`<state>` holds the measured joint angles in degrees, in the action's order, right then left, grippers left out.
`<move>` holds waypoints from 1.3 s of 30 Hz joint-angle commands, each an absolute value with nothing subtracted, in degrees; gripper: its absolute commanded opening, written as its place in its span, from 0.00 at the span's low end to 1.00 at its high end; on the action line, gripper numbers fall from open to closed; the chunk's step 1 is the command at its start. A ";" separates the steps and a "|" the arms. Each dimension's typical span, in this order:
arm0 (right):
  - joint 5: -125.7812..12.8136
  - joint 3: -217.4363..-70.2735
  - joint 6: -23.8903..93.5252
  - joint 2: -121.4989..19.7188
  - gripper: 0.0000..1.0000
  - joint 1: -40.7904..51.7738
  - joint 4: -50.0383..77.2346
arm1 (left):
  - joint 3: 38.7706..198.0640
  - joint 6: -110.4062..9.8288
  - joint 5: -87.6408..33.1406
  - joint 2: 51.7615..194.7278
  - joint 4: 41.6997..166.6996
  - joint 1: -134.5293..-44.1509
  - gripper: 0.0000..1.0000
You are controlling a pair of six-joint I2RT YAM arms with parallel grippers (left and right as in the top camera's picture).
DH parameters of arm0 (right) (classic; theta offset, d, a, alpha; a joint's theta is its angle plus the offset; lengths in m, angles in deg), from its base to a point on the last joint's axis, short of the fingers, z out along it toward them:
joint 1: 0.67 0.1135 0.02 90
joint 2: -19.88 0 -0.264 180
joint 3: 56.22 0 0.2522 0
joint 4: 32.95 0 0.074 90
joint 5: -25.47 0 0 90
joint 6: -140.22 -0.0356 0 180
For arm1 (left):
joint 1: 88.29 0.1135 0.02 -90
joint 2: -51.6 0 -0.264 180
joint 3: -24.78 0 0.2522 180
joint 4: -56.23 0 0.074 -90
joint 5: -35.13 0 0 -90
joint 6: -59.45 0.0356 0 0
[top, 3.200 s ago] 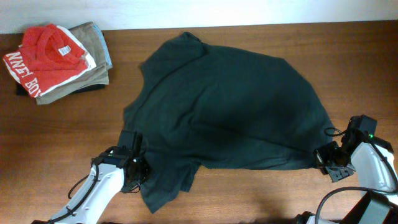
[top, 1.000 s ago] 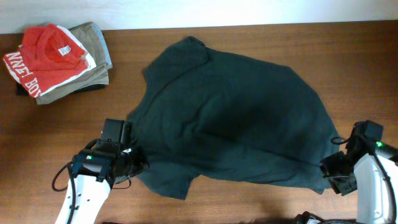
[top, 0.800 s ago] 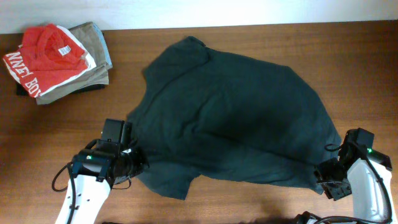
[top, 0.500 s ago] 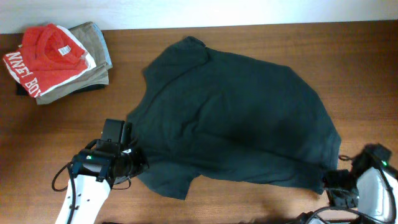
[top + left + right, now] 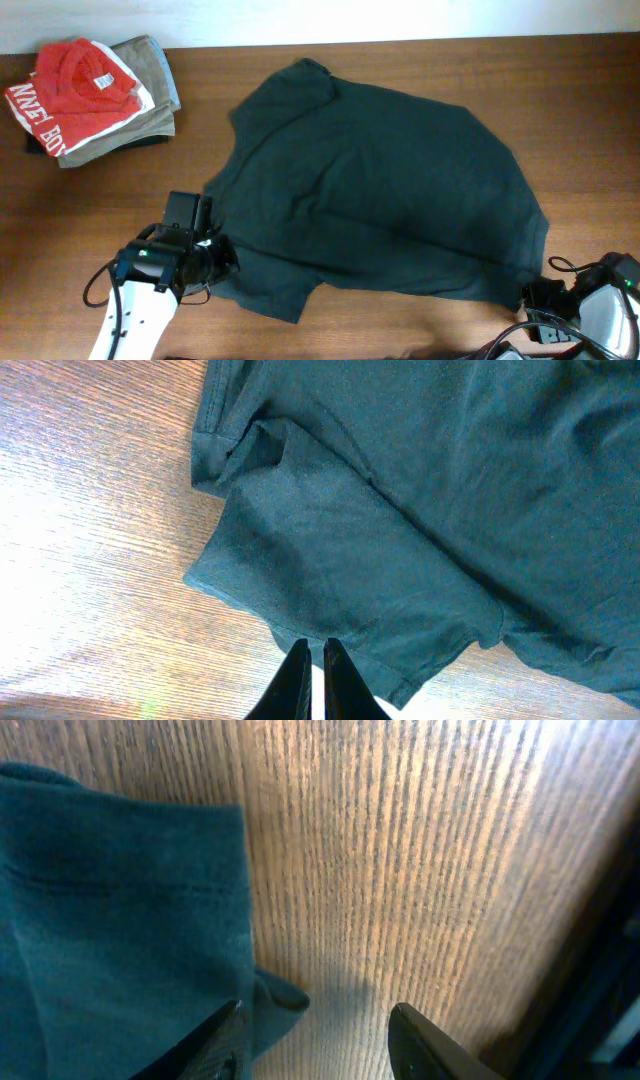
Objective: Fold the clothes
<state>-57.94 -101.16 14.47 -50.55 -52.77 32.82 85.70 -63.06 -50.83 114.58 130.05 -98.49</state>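
Your left gripper has its jaws drawn almost together, tips hovering right above the hem of the T-shirt's sleeve. You cannot tell from the wrist view whether any cloth is actually pinched between them, so do not assume a hold. If you lift on that assumption, the thin edge may slip out, or the tips may only drag the sleeve and bunch it further, and it is already creased and tucked against the body panel. Your right gripper stands released, fingers apart. The shirt's bottom corner lies on the wood just inside one finger, with a small flap curled up. Close there and you may catch only that flap, which would likely pull free. The shirt itself lies spread across the middle of the table, skewed, collar toward the left side, with soft ridges running across it and no print showing. Fold it as it lies and the edges will probably not meet squarely. That right-hand corner also sits close to the near table edge, so a careless tug could pull it over. The red shirt and khaki garment are stacked well apart at the far left and pose little risk.
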 commanded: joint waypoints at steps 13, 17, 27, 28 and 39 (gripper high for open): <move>-57.22 -98.18 14.91 -49.96 0.49 -53.14 28.65 | 86.59 -62.12 -51.71 113.88 130.09 -98.62 0.11; -57.19 -97.77 14.91 -50.03 0.49 -53.12 28.32 | 86.59 -62.12 -51.73 113.88 130.07 -98.62 0.11; -56.34 -95.61 13.79 -51.80 0.49 -45.97 22.99 | 86.59 -62.12 -51.71 113.88 130.09 -98.62 0.11; -56.34 -95.61 13.33 -51.86 0.41 -45.95 22.96 | 86.59 -62.12 -51.73 113.88 130.11 -98.62 0.11; -57.24 -95.89 11.89 -51.84 0.04 -46.08 25.59 | 86.59 -62.12 -51.71 113.88 130.11 -98.62 0.12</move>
<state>-56.89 -97.46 13.81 -50.73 -46.41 24.03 85.70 -63.02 -50.86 114.60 130.05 -98.49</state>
